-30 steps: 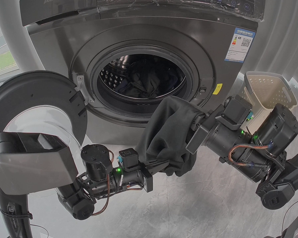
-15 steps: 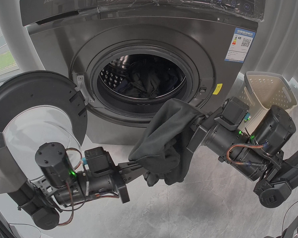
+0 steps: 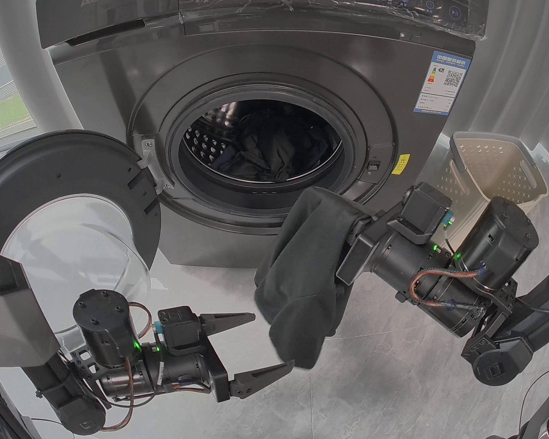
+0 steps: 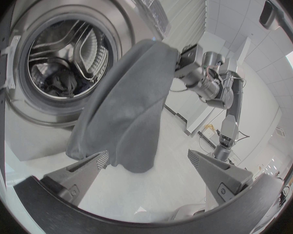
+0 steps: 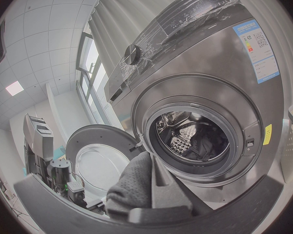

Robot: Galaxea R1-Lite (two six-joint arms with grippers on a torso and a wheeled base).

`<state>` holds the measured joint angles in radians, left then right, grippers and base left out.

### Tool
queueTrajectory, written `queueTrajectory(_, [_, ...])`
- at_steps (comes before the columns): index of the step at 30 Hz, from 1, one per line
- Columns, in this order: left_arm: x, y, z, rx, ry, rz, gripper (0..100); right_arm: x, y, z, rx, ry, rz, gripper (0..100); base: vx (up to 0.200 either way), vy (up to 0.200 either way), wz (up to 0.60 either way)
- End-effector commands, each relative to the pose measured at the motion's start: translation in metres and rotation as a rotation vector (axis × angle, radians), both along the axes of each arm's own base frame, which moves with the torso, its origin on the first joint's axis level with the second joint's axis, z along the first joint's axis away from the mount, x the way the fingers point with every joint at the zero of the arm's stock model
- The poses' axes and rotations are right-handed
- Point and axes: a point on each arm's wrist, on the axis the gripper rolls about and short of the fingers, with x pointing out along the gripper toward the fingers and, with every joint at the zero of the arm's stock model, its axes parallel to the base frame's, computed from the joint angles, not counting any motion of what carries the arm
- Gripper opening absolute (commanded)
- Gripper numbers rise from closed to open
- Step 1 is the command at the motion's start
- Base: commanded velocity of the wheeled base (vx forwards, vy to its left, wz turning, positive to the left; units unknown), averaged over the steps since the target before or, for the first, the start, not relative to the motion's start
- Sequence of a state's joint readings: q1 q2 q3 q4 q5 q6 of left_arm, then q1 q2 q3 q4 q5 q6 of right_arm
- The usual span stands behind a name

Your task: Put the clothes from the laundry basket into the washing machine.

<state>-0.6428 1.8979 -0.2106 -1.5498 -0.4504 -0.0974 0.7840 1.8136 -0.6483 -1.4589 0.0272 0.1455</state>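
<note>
The washer (image 3: 238,56) stands at 12 o'clock before me. Its round door (image 3: 67,172) is swung wide to 9 o'clock and the drum mouth (image 3: 195,147) is open, with dark clothes (image 3: 268,147) lying deep inside. The basket (image 3: 497,166) sits at 2 o'clock, just beside the washer's flank; no clothes show in the part of it that I can see.

A dark grey garment (image 3: 302,269) hangs at the centre, at 5 o'clock from the drum mouth and outside the machine. Its lower end is clear of the floor (image 3: 378,385). My right pincer (image 3: 354,227) is clamped on the garment's top fold, with cloth bunched around it. My left pincer (image 3: 273,341), at 7 o'clock, is spread wide and has hold of nothing, its tips just short of the garment's hanging end.

As I judge it, the step in hand is the carry: one piece is out of the basket and not yet in the drum. The next move calls for my left pincer to close on the garment's hanging part while my right arm stays in place. The garment should later go deep enough into the drum that the hanging tail follows inside before the grip lets go. The left pincer is placed to gather that tail.
</note>
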Motion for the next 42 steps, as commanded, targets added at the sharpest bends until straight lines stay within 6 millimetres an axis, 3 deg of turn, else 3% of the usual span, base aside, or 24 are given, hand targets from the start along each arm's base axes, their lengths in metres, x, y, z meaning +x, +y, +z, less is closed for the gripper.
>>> queueTrajectory(1, [0.007,-0.004,-0.026,0.061,0.078,0.004,100,-0.001,0.001,0.000,0.002,-0.002,0.006,0,0.000,0.000,0.00])
queueTrajectory(12, [0.048,-0.016,-0.038,0.054,0.023,0.046,100,-0.002,0.002,0.000,0.001,-0.002,0.009,0,0.000,0.000,0.00])
queueTrajectory(25, [0.052,-0.039,-0.035,0.017,-0.011,-0.010,100,0.000,0.003,-0.001,0.000,0.001,0.008,0,0.000,0.000,0.00])
queueTrajectory(35, [0.096,-0.063,-0.063,0.010,-0.047,0.081,100,0.000,0.004,0.000,0.002,-0.002,0.009,0,0.000,0.000,0.00])
queueTrajectory(42, [0.116,-0.076,-0.061,-0.026,-0.106,0.194,100,-0.002,0.005,0.000,0.002,-0.002,0.017,0,0.000,0.000,0.00])
